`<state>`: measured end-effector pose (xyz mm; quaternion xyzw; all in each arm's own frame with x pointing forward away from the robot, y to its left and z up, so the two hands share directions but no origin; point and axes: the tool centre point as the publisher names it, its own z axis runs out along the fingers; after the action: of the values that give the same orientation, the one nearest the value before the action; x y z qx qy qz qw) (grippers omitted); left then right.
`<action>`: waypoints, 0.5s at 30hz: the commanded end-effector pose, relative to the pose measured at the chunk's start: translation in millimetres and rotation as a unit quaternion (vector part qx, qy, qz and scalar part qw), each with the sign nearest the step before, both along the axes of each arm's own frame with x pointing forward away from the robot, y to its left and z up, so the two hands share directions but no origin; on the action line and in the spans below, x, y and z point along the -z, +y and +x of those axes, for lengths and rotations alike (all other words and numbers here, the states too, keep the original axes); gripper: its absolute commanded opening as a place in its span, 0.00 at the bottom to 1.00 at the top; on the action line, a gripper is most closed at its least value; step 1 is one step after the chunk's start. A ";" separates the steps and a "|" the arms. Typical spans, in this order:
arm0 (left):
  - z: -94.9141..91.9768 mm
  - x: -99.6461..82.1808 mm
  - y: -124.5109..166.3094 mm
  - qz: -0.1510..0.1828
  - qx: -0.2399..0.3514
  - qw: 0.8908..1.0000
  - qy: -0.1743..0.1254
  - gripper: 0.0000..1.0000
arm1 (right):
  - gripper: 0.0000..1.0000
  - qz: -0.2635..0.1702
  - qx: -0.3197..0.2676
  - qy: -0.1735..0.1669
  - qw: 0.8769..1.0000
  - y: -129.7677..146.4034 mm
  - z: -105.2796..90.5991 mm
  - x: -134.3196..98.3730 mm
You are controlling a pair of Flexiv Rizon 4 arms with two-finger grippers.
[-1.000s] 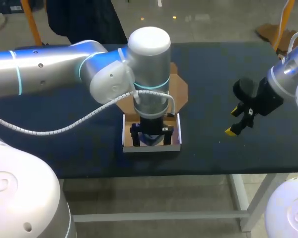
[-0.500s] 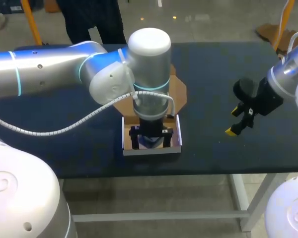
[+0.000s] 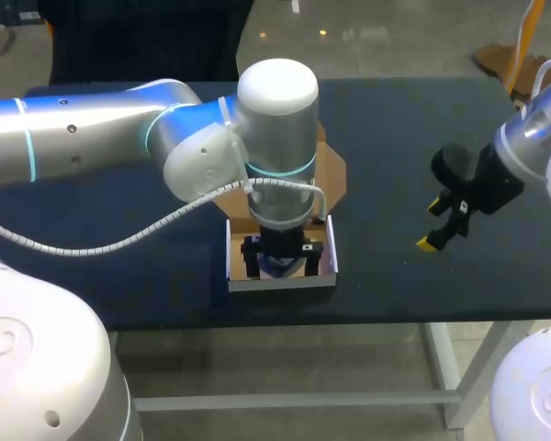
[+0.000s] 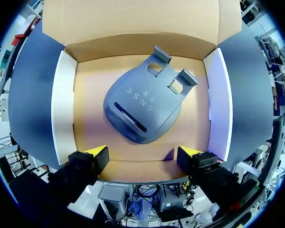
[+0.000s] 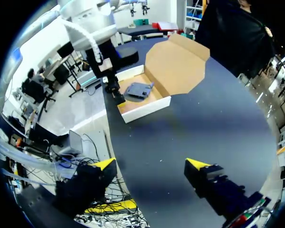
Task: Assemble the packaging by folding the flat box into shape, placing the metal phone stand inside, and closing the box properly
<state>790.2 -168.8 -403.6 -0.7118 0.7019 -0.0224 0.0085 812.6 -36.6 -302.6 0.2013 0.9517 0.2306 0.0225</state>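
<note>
I am holding my left claw (image 4: 143,154) directly over the box (image 4: 64,104), its yellow-tipped fingers spread wide, one toward each side wall, and gripping nothing. The metal phone stand (image 4: 142,107) is lying flat on the box floor, just ahead of that claw and touching neither finger. Its long axis is running slantwise across the floor, rounded end toward the box's front wall, slotted end toward the hinge wall.

The lid (image 5: 178,64) is lying thrown back from the hinge wall, on the far side of the box from me. As I judge it, closing is what is coming: the lid is waiting beyond the stand, and the left claw is by far the nearer, though it is sitting low between the walls and needs lifting out before the lid can swing over.

My right claw (image 5: 149,166) is hanging well apart from the box, off its right side wall, wide open and empty, with only dark bench (image 3: 395,138) showing between them. The box's front wall is sitting near the bench's front edge, so room there is looking tight.
</note>
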 end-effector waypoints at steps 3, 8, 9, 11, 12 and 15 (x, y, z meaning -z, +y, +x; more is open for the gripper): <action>-4.7 -19.5 8.5 -0.016 0.016 0.999 -0.034 1.00 | 1.00 0.002 -0.002 0.001 1.000 -1.8 -0.8 -1.3; -1.5 -47.1 12.9 -0.034 0.047 0.996 -0.072 1.00 | 1.00 0.002 -0.002 0.001 1.000 -1.8 -0.8 -1.3; -0.1 -52.6 14.3 -0.039 0.055 0.994 -0.081 1.00 | 1.00 0.002 -0.002 0.001 1.000 -1.8 -0.8 -1.3; 0.1 -63.1 16.9 -0.046 0.074 0.992 -0.091 1.00 | 1.00 0.002 -0.002 0.001 1.000 -1.8 -0.8 -1.3; 1.3 -68.4 18.9 -0.052 0.084 0.990 -0.096 1.00 | 1.00 0.002 -0.002 0.001 1.000 -1.8 -0.8 -1.3; 8.3 -81.3 25.9 -0.060 0.111 0.986 -0.107 1.00 | 1.00 0.002 -0.002 0.001 1.000 -1.8 -0.8 -1.3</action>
<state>804.5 -163.0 -342.9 -0.6318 0.7658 -0.1126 0.0417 812.6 -36.6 -302.6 0.2014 0.9517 0.2306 0.0225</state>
